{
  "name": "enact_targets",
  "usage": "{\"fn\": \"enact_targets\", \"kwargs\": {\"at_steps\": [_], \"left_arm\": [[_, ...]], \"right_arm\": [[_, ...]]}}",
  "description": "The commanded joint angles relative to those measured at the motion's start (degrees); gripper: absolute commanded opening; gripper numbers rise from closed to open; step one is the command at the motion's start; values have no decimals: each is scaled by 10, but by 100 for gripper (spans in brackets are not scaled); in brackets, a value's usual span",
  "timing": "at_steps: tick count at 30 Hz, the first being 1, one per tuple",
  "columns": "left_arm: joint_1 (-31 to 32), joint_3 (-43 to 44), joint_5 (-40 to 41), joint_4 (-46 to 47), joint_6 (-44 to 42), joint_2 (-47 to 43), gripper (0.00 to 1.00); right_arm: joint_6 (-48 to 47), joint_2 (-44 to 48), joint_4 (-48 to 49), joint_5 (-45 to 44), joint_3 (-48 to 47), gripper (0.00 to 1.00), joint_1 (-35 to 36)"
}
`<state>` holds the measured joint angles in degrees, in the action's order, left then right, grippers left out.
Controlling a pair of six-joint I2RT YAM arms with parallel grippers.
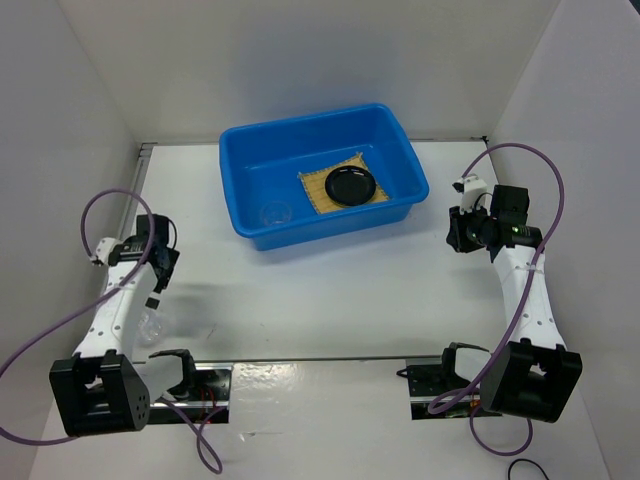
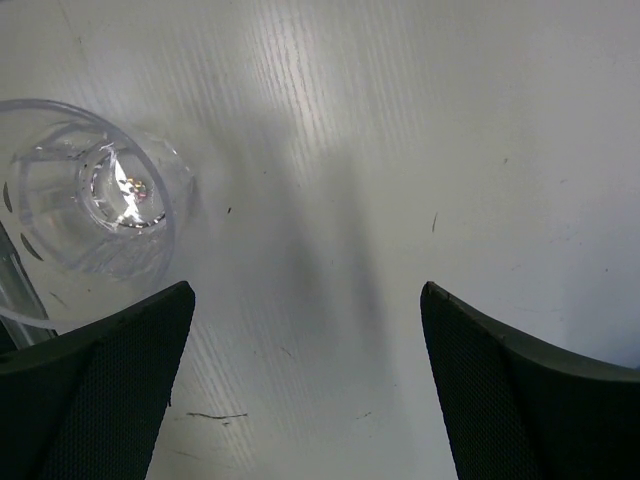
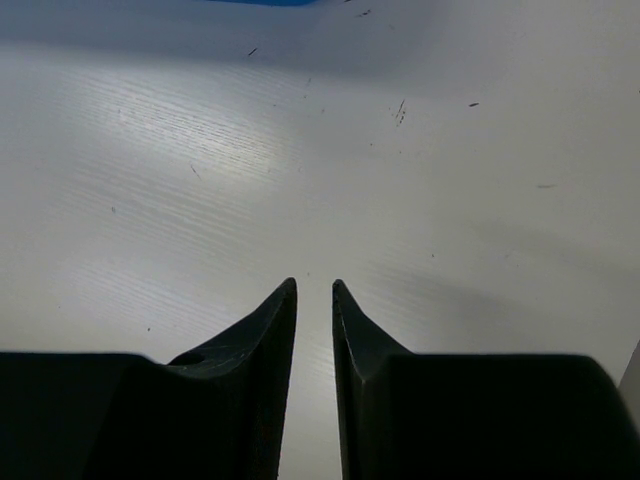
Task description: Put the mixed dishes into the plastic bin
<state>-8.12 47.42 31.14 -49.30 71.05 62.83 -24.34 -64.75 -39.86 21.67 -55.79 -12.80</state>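
The blue plastic bin (image 1: 240, 150) stands at the back middle of the table. In it lie the tan bamboo mat (image 1: 318, 187), the black plate (image 1: 351, 185) on top of the mat, and a clear glass cup (image 1: 275, 212) near the bin's front left. Another clear glass cup (image 1: 150, 322) stands on the table by my left arm; it also shows in the left wrist view (image 2: 95, 190). My left gripper (image 1: 155, 297) (image 2: 305, 290) is open and empty just beside that cup. My right gripper (image 1: 456, 235) (image 3: 314, 283) is slightly open and empty, right of the bin. No lime-green plate is in view.
White walls close off the table at the left, back and right. The arm bases (image 1: 100, 392) and a metal rail (image 1: 300, 362) run along the near edge. Purple cables (image 1: 95, 210) loop beside each arm.
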Motion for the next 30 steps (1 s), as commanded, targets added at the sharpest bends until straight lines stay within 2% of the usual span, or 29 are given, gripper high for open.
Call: {"fn": "enact_targets", "kwargs": {"at_steps": [1,6,13,19,30], "left_arm": [[7,-1,53,-20,60,-23,100],[-1,-7,67,-5,38,-67,100],[-53,0,60,26,-20,-61,100],[-84,-5,29,38,-30,-24,100],[-96,-9,-5,45,-34,81,100]], "right_arm": [[-5,0,8,3,2,26,-4],[-5,-6,8,3,2,27,-4],[-5,-6,8,3,2,27,-4],[-5,-6,8,-2,2,27,-4],[-5,-6,8,-2,2,27,-4]]}}
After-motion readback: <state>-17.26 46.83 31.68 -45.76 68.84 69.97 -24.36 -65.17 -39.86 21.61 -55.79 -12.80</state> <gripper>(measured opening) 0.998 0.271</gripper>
